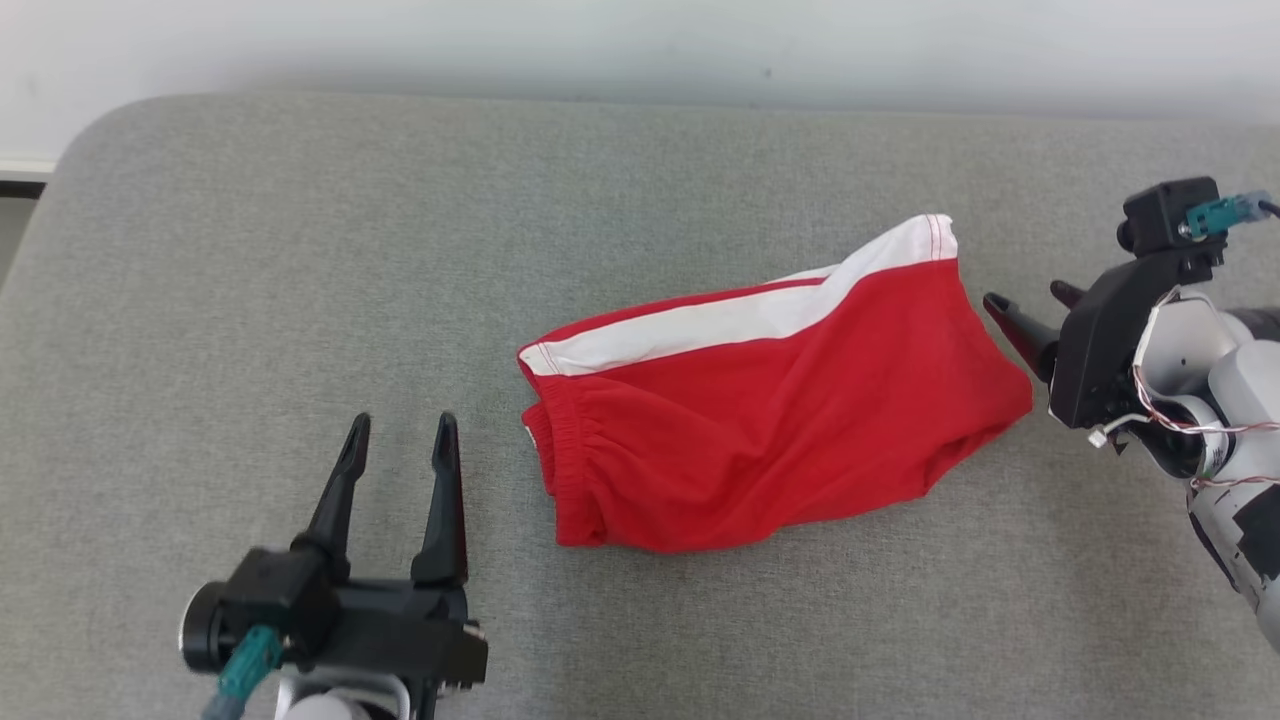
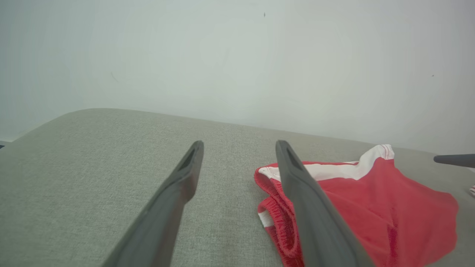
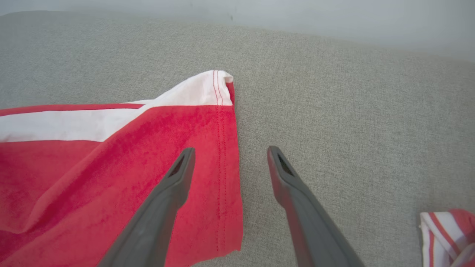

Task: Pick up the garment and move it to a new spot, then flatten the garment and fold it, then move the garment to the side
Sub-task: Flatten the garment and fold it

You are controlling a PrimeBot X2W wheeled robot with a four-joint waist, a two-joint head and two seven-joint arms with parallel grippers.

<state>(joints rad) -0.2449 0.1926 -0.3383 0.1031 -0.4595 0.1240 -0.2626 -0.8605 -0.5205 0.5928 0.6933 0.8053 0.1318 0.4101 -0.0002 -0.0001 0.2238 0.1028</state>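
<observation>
- The left fingers (image 1: 443, 500) are standing wide apart, holding nothing and touching nothing.
- They are hovering over bare grey surface (image 1: 300, 250), tips pointing toward the far wall (image 2: 222, 55).
- The shorts (image 1: 780, 430), red with a white side stripe, are lying crumpled on the surface just to the right of the left fingers. The elastic waistband is the nearest part, close beside them but apart.
- In the left wrist view the left fingers (image 2: 311, 207) are framing bare surface, and one finger is crossing in front of the shorts (image 2: 389, 207). A tip of the right fingers (image 2: 454, 160) is showing past the far leg end.
- The right fingers (image 1: 1020, 330) are also spread wide and gripping nothing, pointing at the hemmed leg end of the shorts.
- In the right wrist view the right fingers (image 3: 165, 200) are straddling the hem edge: one finger is sitting over the red cloth of the shorts (image 3: 92, 167), the other over bare surface. Whether either tip is touching the cloth, I cannot tell.
- A small red-and-white striped cloth (image 3: 445, 230) is lying on the surface on the far side of the right fingers from the shorts, apart from both.
</observation>
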